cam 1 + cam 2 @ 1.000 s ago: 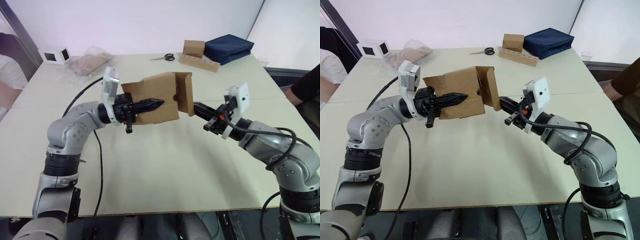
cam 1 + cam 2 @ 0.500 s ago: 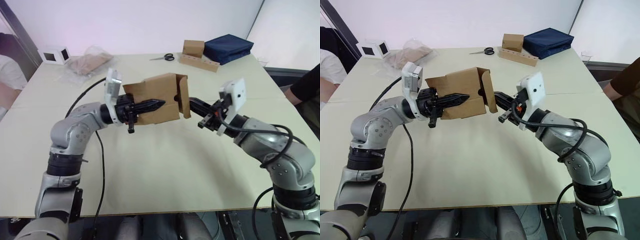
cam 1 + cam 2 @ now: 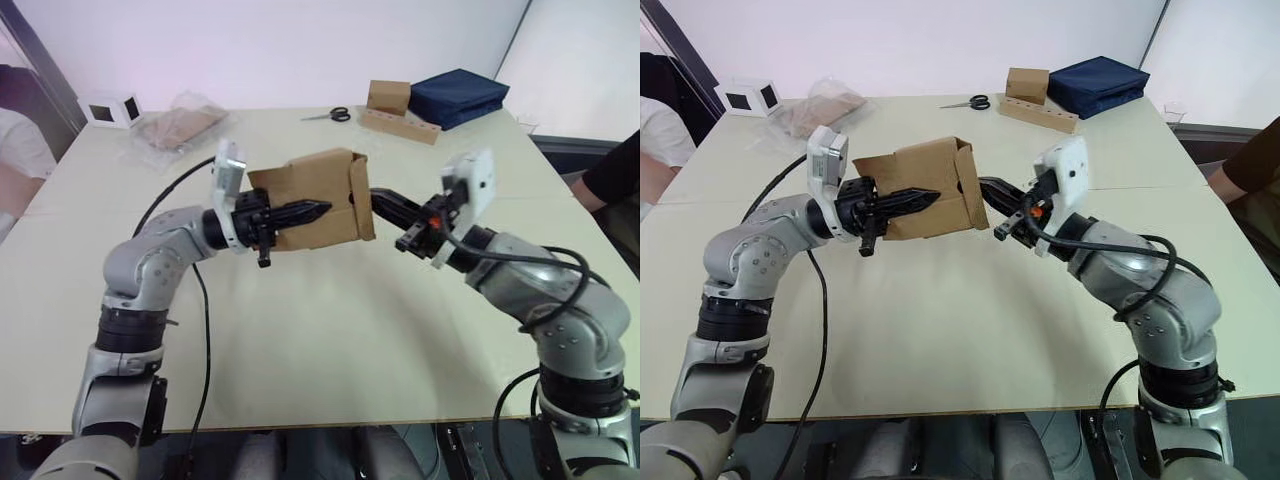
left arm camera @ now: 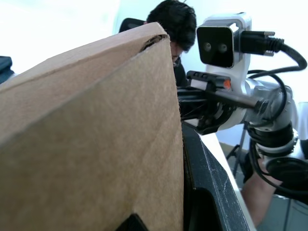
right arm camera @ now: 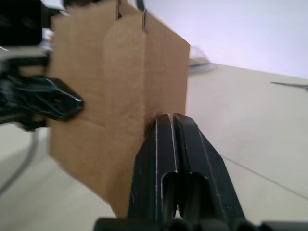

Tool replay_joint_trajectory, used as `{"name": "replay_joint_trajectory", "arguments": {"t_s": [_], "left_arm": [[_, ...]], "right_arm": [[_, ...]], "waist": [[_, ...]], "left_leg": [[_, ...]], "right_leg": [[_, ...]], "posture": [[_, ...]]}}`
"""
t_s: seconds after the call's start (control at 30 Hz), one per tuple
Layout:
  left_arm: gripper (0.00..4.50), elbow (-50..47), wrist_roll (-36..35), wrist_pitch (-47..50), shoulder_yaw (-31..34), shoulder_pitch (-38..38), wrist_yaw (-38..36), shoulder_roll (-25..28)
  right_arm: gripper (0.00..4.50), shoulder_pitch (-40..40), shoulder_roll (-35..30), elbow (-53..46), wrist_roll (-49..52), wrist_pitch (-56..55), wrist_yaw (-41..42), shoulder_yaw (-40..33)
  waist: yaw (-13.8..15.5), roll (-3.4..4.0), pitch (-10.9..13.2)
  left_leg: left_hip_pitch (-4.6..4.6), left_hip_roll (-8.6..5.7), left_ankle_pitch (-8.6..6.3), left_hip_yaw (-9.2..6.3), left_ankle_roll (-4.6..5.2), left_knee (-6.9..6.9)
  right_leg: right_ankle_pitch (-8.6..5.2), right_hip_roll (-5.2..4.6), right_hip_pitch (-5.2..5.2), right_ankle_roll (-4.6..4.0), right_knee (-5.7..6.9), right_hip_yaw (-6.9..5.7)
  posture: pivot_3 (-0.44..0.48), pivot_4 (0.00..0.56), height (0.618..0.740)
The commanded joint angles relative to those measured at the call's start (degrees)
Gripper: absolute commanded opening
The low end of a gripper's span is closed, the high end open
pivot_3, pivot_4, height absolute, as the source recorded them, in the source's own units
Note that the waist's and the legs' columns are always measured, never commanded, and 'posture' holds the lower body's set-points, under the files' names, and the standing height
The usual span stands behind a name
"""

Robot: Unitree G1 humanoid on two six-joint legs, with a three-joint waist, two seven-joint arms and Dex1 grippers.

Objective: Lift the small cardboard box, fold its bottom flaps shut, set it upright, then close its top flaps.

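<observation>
The small cardboard box hangs on its side above the table's middle. My left gripper is shut on its near wall, with one black finger lying along the cardboard. At the box's right end, a bottom flap lies folded nearly flat against the opening. My right gripper is shut, and its joined fingertips press on that flap. The top flaps at the other end are mostly hidden behind my left wrist.
At the table's back stand a brown box on a cardboard strip, scissors and a navy bag. A white cube box and a plastic bag lie at the back left. People sit at both sides.
My right gripper has moved left and pushed the outstanding flap at the box's right end inward against the opening. The left gripper has kept its hold and barely moved.
</observation>
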Motion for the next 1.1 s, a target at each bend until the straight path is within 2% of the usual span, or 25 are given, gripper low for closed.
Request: {"name": "replay_joint_trajectory", "arguments": {"t_s": [0.03,0.17,0.47,0.57,1.1], "left_arm": [[0.00,-2.2,-6.1,4.7,3.2,-2.2,-0.4,1.1],[0.00,-3.0,-6.6,5.8,3.2,-2.6,-0.7,1.8],[0.00,-3.9,-8.1,6.5,3.8,-2.9,0.6,1.9],[0.00,-4.0,-8.3,6.5,3.7,-2.7,0.7,2.1],[0.00,-3.8,-7.7,6.0,2.9,-2.1,-0.8,3.4]], "right_arm": [[0.04,1.4,-0.1,0.2,11.1,1.8,2.7,-4.5],[0.04,2.5,-1.0,3.5,16.5,2.3,3.7,-7.5],[0.04,4.7,-1.6,5.2,17.6,1.4,4.9,-7.1],[0.73,5.6,-1.9,5.9,18.7,1.4,5.0,-8.0],[0.73,8.0,-3.4,8.5,28.5,1.5,5.4,-12.1]], "waist": [[0.0,0.00,0.0],[0.0,0.00,0.0],[0.0,0.01,0.0],[0.0,0.00,0.0],[0.0,0.00,0.0]], "left_leg": [[0.00,0.00,0.00,0.00,0.00,0.00],[0.01,0.00,0.00,0.00,0.00,0.02],[0.01,0.00,0.00,0.00,0.00,0.02],[0.01,0.00,0.00,0.01,0.00,0.05],[0.00,0.00,0.00,0.01,0.00,0.05]], "right_leg": [[0.00,0.00,0.00,0.00,0.00,0.00],[0.00,0.00,0.00,0.00,0.03,0.00],[0.00,0.01,0.00,0.00,0.02,0.00],[0.00,0.00,0.00,0.00,0.04,0.00],[0.00,0.01,0.00,0.00,0.04,0.00]], "posture": [[0.000,0.150,0.740],[0.000,0.150,0.740],[0.000,0.150,0.740],[0.000,0.150,0.740],[0.000,0.150,0.740]]}}
